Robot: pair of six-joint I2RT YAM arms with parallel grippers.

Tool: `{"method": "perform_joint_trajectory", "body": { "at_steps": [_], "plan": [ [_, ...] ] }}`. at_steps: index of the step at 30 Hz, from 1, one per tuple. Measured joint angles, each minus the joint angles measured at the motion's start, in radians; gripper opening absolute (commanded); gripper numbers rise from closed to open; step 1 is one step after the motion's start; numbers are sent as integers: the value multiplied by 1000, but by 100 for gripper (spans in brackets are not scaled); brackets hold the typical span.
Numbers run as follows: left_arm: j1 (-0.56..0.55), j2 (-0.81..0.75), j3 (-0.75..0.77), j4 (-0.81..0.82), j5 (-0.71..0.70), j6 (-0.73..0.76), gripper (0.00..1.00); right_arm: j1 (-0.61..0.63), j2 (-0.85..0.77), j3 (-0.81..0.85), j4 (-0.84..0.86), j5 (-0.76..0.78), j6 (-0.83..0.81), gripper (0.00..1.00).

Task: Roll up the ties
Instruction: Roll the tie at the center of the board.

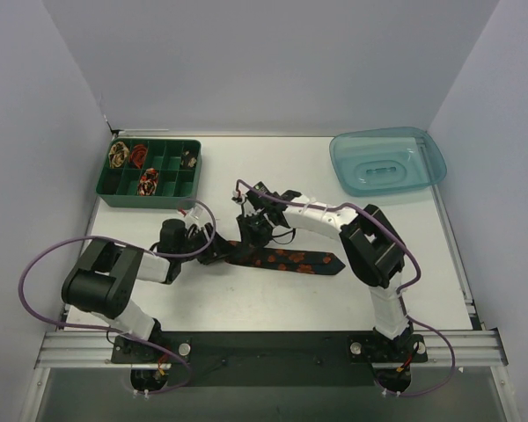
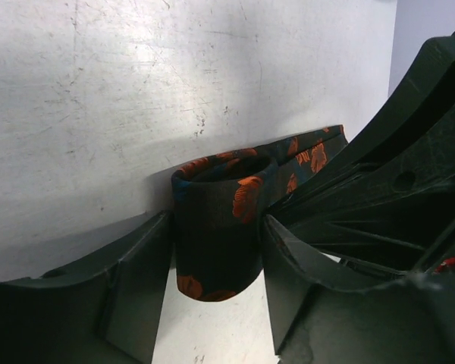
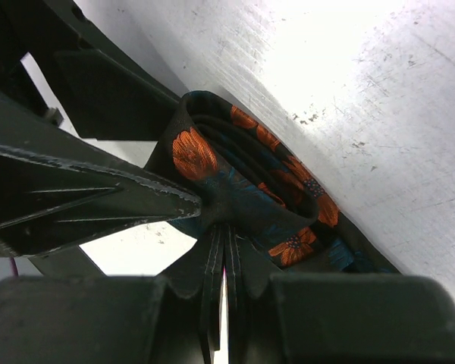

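Top view, bench: the white bench [image 1: 273, 308] carries a green tray [image 1: 123, 198] at its far left corner and a clear blue tub [image 1: 387, 163] at its far right corner.
Top view, rolled ties: small coils [image 1: 146, 181] sit in several compartments of the tray; their patterns are too small to make out.
Top view, dark tie: the dark tie [image 1: 286, 259] with orange flowers lies flat near the middle of the bench, pointed end toward the right edge, its left end taken up by both arms.
Top view, arms: the left gripper [image 1: 213, 248] is at the tie's left end; the right gripper [image 1: 249, 230] is just beside it, on the far side.
Top view, cables: purple cables [image 1: 35, 272] loop off both arms.
Left wrist, dark tie: the end is wound into an upright roll [image 2: 220, 235], the rest trailing flat toward the far right.
Left wrist, hand: the two fingers [image 2: 136, 280] flank the roll, each touching one side of it, so the roll is held between them at a middling width.
Right wrist, dark tie: the roll [image 3: 243, 174] is seen from its open end, layers spiralling inward.
Right wrist, hand: the fingertips [image 3: 212, 258] are pinched tight together on a fold of the tie at the roll's near edge.
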Motion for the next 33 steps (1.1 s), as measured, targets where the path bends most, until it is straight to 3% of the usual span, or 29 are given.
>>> {"method": "perform_joint_trajectory", "body": {
  "at_steps": [7, 13, 25, 33],
  "plan": [
    [-8, 84, -27, 177, 19, -63, 27, -14, 0, 0, 4, -6, 4, 3],
    [-10, 94, -19, 194, 23, -77, 20, -28, 0, -8, 14, -14, 8, 3],
    [-45, -35, 157, -254, -50, 128, 19, -57, 0, -26, 29, -5, 6, 3],
    [-154, -63, 336, -578, -212, 287, 19, -57, 14, -21, 21, -2, 6, 3]
  ]
}}
